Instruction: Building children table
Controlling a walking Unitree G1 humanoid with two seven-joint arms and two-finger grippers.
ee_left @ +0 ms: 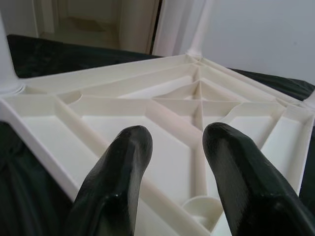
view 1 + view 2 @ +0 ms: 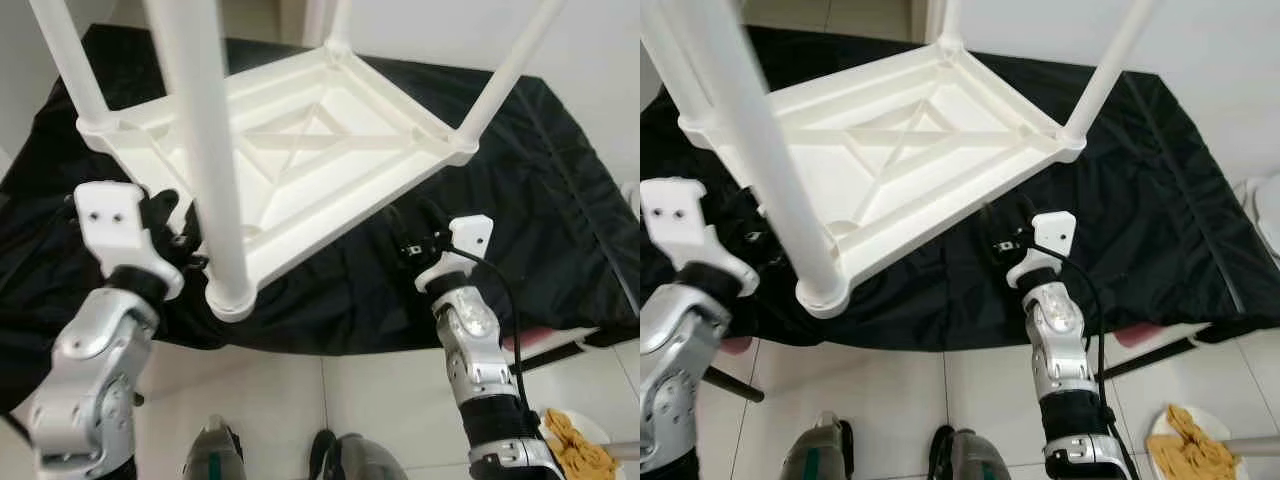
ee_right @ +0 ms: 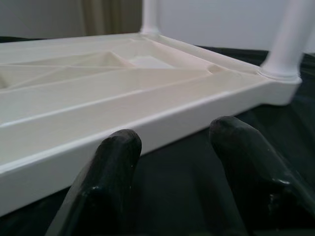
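A white plastic children's table (image 2: 300, 160) lies upside down on a black cloth, its ribbed underside facing up. Legs stand up from its corners; the nearest leg (image 2: 205, 150) rises close to my head, and another leg (image 2: 510, 70) stands at the right corner. My left gripper (image 2: 185, 240) is at the table's near left edge beside the nearest leg, open, its fingers (image 1: 123, 167) over the rim. My right gripper (image 2: 410, 240) hovers low over the cloth just off the table's near right edge, open, with nothing between its fingers (image 3: 113, 167).
The black cloth (image 2: 540, 190) covers a low surface and hangs over its front edge. Pale tiled floor (image 2: 380, 400) lies in front of it. A plate with something yellow (image 2: 580, 440) sits on the floor at the lower right. A white wall stands behind.
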